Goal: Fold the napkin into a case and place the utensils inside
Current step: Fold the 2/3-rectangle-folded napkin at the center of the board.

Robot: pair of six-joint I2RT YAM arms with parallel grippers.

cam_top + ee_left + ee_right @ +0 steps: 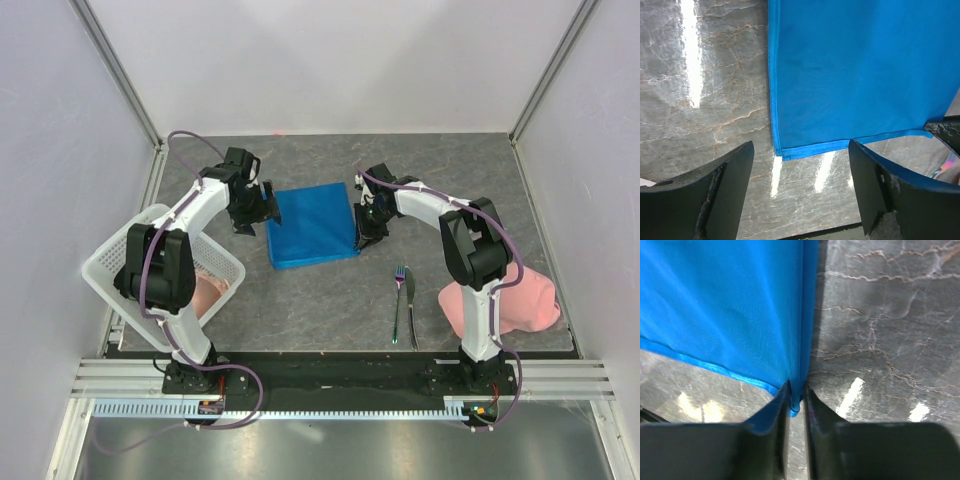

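Table [330, 300]: grey marbled, glossy, under napkin [312, 225]
Walls [330, 60]: plain white, behind napkin
Left gripper [801, 167]: wide, beside napkin
Right gripper [796, 394]: pinching napkin edge

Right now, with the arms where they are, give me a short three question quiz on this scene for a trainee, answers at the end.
1. True or false: the left hand is clamped on the napkin.
2. Which hand pinches the napkin's edge? A) left B) right C) neither
3. Fill in: the fork and knife lie on the table beside a crumpled ___ cloth.
Key: 1 false, it stands open at the napkin's corner. 2 B, the right hand is shut on the edge. 3 pink, the pink cloth.
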